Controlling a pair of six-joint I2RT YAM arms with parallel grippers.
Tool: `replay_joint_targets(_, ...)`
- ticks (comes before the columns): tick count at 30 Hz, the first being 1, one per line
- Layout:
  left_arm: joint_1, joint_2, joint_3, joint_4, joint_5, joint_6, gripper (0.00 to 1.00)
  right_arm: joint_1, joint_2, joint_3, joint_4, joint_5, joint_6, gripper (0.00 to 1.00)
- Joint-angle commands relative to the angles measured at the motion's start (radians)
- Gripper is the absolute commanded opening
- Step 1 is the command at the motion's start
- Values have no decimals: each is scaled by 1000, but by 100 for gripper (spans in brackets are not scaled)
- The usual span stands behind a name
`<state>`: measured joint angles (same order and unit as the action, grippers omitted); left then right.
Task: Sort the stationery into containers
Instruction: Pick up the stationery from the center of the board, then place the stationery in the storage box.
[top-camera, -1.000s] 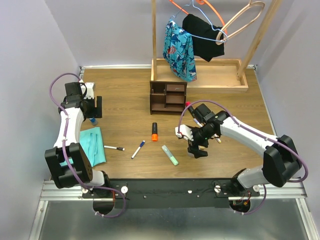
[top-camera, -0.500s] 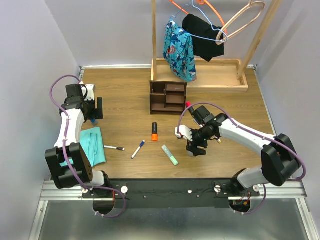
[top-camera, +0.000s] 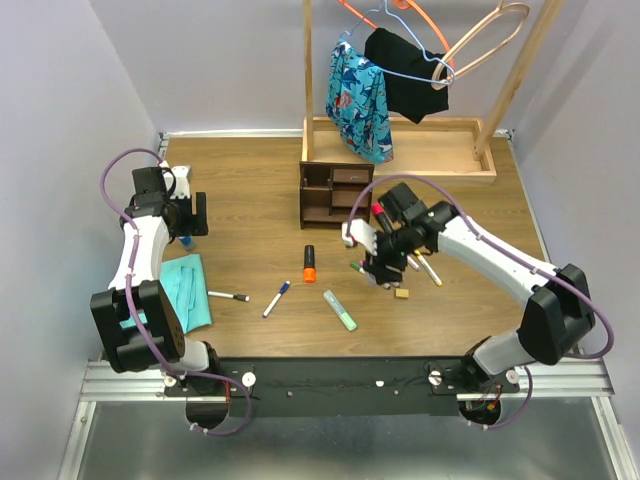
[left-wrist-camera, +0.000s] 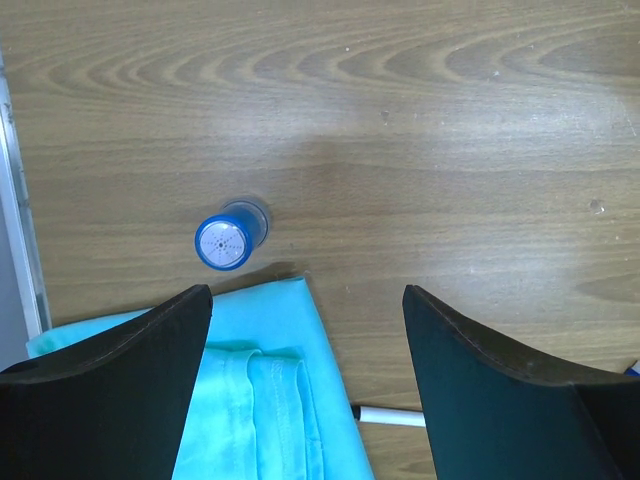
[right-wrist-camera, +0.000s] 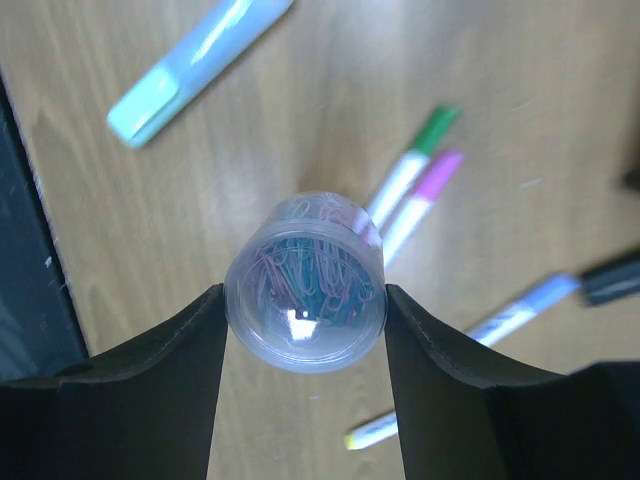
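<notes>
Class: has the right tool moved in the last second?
Yes. The right tool, gripping the clear tub, moved up the view toward the brown organizer.

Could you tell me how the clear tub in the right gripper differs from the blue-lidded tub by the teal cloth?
The clear tub is gripped between the fingers of the right gripper, while the blue-lidded tub stands free on the table beside the teal cloth. The clear tub shows coloured paper clips through its end; the blue-lidded tub's lid hides its contents. Both are small and round.
</notes>
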<state>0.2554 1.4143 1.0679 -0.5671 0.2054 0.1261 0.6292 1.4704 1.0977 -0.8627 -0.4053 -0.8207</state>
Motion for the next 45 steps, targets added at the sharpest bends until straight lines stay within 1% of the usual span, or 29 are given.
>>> replay_joint_targets(1, 5, 26, 1, 39, 58, 1, 86, 6, 53, 211, -73, 46, 49, 31)
replay_joint_targets(3, 5, 38, 4, 44, 72, 0, 86, 6, 103, 289, -73, 88, 60, 31)
replay_joint_targets(6, 5, 44, 9, 56, 84, -5, 86, 4, 178, 358, -49, 131, 87, 31)
replay_joint_targets(12, 5, 57, 27, 56, 98, -2, 86, 0, 323, 566, -4, 223, 186, 30)
replay_joint_targets(14, 5, 57, 24, 56, 103, 3, 86, -6, 379, 641, 5, 244, 204, 28)
replay_joint_targets(17, 5, 55, 17, 59, 103, 7, 86, -23, 454, 724, -16, 256, 224, 27)
replay_joint_targets(18, 7, 51, 12, 61, 103, 7, 86, -28, 474, 779, -22, 258, 229, 27)
replay_joint_targets(25, 13, 31, -43, 82, 103, -3, 86, -69, 587, 927, -27, 278, 242, 26)
replay_joint_targets(28, 16, 28, -60, 82, 107, -9, 86, -77, 625, 973, -33, 276, 246, 26)
replay_joint_targets(33, 28, 35, -63, 79, 109, -5, 86, -80, 653, 995, -32, 238, 250, 27)
replay_joint_targets(45, 53, 78, -19, 62, 126, -14, 86, -79, 656, 966, 36, 181, 285, 27)
